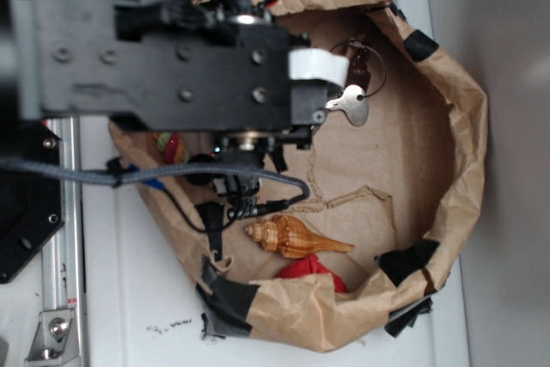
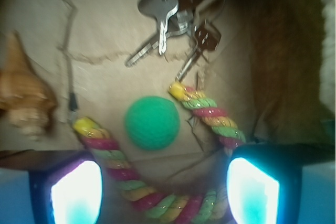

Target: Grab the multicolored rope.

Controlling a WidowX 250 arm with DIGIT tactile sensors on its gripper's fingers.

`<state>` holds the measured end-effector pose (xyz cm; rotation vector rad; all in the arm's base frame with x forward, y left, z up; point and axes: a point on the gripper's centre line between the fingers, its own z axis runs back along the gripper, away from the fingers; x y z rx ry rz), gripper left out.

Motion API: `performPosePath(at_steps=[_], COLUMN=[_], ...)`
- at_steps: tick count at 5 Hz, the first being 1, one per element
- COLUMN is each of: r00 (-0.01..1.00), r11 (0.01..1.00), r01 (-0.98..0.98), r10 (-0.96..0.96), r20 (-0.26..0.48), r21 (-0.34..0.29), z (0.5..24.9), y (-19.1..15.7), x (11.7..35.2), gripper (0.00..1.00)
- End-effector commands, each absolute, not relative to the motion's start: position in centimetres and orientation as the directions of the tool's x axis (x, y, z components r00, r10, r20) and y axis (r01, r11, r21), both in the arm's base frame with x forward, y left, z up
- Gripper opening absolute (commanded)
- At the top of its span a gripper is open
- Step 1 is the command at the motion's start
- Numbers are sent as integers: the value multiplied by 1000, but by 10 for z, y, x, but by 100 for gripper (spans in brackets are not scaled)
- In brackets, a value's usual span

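The multicolored rope lies in a U on brown paper, twisted from red-pink, yellow and green strands with yellow tips. In the wrist view its bend runs between the glowing fingertips of my gripper. The gripper is open and still above that bend, and the pads stand apart from the rope on both sides. A green ball rests inside the U. In the exterior view only a short piece of the rope shows beside the black arm, which hides the gripper.
A bunch of keys lies beyond the ball, and a striped orange-brown seashell lies to the left. Crumpled brown paper walls patched with black tape ring the area. A red object sits near the shell.
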<state>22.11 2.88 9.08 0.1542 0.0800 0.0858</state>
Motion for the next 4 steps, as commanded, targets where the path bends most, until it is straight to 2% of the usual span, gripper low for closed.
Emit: performPosePath(at_steps=[1, 2, 4], r00=[978, 978, 981], r11=[971, 969, 966], r01=[-173, -182, -187], r10=[188, 195, 193], r20=[-86, -69, -18], r21=[164, 166, 180], z=[62, 60, 66], y=[77, 89, 111], x=[211, 213, 198], gripper=[100, 100, 100])
